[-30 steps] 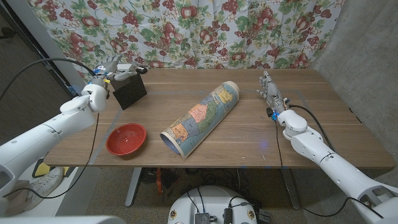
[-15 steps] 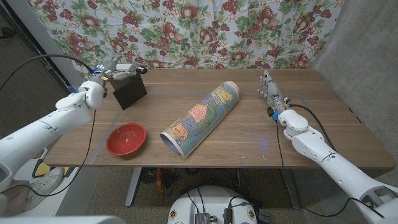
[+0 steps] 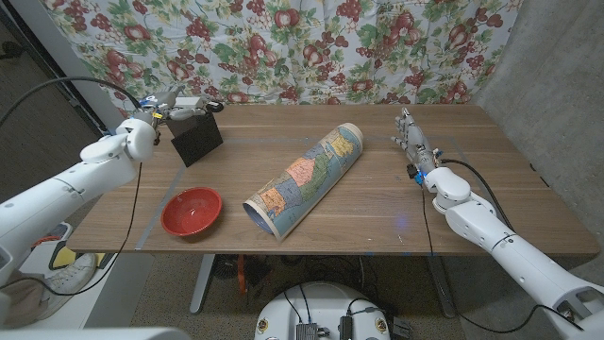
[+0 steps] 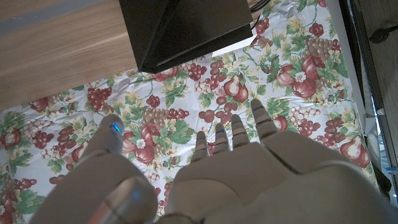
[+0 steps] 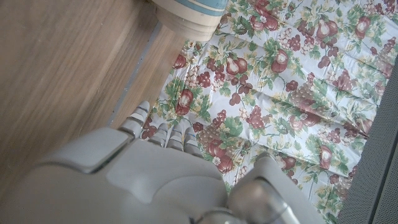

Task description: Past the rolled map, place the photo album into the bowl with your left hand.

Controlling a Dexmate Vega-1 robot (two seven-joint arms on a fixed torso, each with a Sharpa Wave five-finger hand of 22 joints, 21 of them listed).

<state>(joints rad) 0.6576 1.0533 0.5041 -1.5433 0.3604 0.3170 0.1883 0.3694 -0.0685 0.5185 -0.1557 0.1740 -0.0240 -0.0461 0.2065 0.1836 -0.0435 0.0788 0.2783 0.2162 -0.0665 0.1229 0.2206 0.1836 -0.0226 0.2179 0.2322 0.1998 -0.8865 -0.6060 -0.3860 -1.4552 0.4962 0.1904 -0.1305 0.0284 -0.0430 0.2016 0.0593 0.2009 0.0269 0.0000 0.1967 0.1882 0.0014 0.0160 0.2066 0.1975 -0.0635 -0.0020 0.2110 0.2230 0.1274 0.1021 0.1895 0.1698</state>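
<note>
The black photo album (image 3: 197,138) stands tilted at the table's back left; the left wrist view shows it as a dark block (image 4: 186,28). My left hand (image 3: 176,102) hovers at the album's top back edge with its fingers spread (image 4: 217,140) and nothing in them. The red bowl (image 3: 192,211) sits near the front left edge, empty. The rolled map (image 3: 304,178) lies diagonally across the table's middle, between the album side and my right hand (image 3: 412,140). That hand stands on the right with its fingers straight, holding nothing, and the map's end (image 5: 186,15) is to its left.
A floral curtain (image 3: 302,47) hangs close behind the wooden table (image 3: 377,212). A grey wall (image 3: 557,85) stands at the right. Black cables run along both arms.
My left forearm and wrist have shifted slightly back and to the left, while the hand stays at the album's top. The album, bowl, map and right hand have not moved.
</note>
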